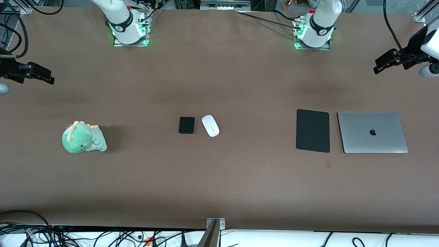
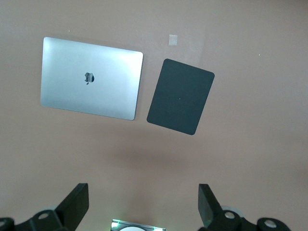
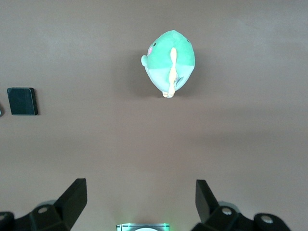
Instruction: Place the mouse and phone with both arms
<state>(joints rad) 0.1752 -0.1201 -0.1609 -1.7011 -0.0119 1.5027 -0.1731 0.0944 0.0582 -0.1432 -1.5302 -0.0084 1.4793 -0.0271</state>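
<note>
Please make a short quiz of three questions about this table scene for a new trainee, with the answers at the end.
1. True or false: the phone lies on the black mat.
2. Which lies beside the mat: A) the laptop, B) the plush dinosaur, C) the mouse?
3. Does the left claw or the right claw hold anything?

Key: 1. False, it lies on the bare table beside the mouse. 2. A. 3. No, both are open and empty.

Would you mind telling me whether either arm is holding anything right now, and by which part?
Nothing is held. The left end effector and right end effector are open and empty; the mouse and phone lie on the table.
</note>
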